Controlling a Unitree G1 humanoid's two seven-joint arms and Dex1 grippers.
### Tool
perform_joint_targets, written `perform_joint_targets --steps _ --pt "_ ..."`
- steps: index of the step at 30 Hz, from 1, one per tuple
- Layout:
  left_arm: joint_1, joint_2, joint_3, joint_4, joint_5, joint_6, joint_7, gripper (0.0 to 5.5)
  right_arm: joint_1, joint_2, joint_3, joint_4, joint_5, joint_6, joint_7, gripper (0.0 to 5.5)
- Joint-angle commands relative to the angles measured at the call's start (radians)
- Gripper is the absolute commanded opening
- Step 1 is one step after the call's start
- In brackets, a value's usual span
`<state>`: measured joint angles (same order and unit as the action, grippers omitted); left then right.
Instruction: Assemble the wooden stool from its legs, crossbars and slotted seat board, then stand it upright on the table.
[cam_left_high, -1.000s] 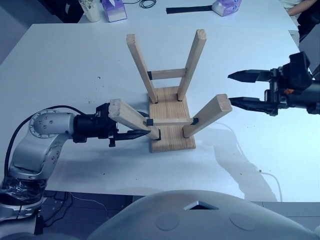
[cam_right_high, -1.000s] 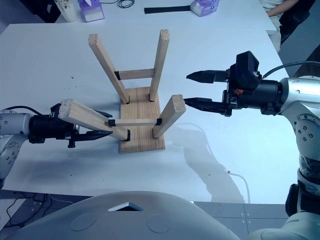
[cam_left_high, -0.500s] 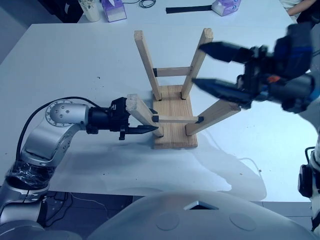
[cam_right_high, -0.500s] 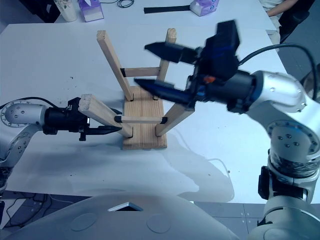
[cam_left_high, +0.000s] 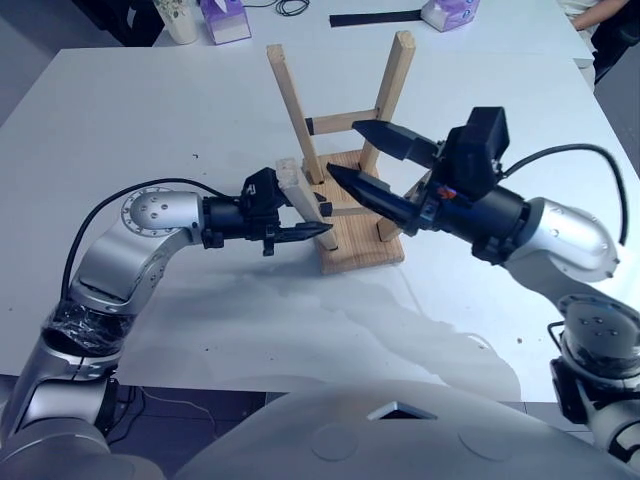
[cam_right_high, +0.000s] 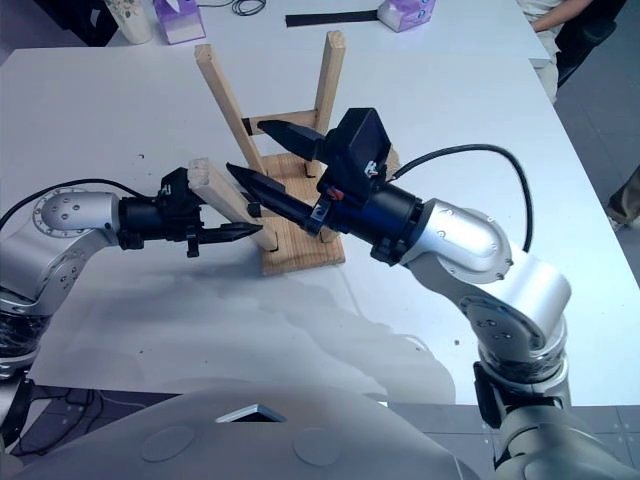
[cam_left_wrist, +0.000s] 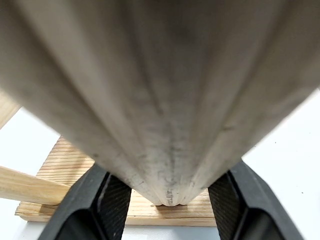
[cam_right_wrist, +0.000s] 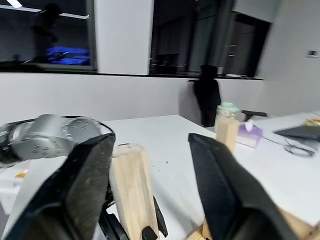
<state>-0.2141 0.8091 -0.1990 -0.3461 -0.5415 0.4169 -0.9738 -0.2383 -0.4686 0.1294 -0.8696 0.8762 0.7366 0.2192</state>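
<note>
The pale wooden stool (cam_left_high: 352, 215) is upside down on the flat white table (cam_left_high: 150, 110). Its slotted wooden seat board (cam_left_high: 368, 256) lies flat on the table top, and its long side runs away from the robot. The legs point up. The two far legs stand tall and lean away from each other at the top, with a thin wooden crossbar (cam_left_high: 342, 122) joining them side to side. The left gripper (cam_left_high: 316, 224) is clamped on the near left leg (cam_left_high: 301, 196). This leg sits tight between the two black jaws, as the left wrist view shows, with one black finger (cam_left_wrist: 111, 201) on each side of it and the seat board just past the tips. The leg leans over: its free end points up and back toward the left arm, and its other end goes down to the seat board. The right gripper (cam_left_high: 345, 148) hangs over the middle of the stool with its jaws wide apart, holding nothing. Its tips point toward the left arm. The far crossbar is just behind the upper jaw, and the near crossbar (cam_left_high: 352, 211) is under the lower jaw. The tip of the lower jaw is close to the far left leg (cam_left_high: 290, 110); I cannot tell if they touch. A purple box (cam_left_high: 225, 20) sits well beyond both jaws at the far edge of the table.
</note>
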Motion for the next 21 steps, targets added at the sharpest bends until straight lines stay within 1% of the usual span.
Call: perform_joint_targets --steps 1,8,11,15,18,21 --pt "0.022 0.021 -0.038 0.040 0.085 0.080 0.026 2.03 0.050 0.040 0.055 0.052 -0.137 -0.053 -0.034 2.01" --pt "-0.003 0.014 -0.044 0.045 0.080 0.091 0.021 2.03 0.105 0.104 0.123 0.158 -0.304 -0.140 -0.020 1.97" --pt "-0.014 0.013 -0.049 0.051 0.080 0.094 0.013 2.03 0.196 0.115 0.200 0.288 -0.365 -0.158 0.016 1.97" --pt "-0.040 0.012 -0.063 0.065 0.083 0.096 -0.003 2.03 0.275 0.103 0.311 0.469 -0.492 -0.235 0.076 1.97" --pt "-0.059 0.010 -0.066 0.077 0.084 0.095 -0.012 2.03 0.292 0.097 0.322 0.548 -0.542 -0.278 0.104 1.97" --pt "-0.056 0.011 -0.067 0.075 0.085 0.094 -0.014 2.03 0.278 0.082 0.312 0.572 -0.579 -0.314 0.130 1.97"
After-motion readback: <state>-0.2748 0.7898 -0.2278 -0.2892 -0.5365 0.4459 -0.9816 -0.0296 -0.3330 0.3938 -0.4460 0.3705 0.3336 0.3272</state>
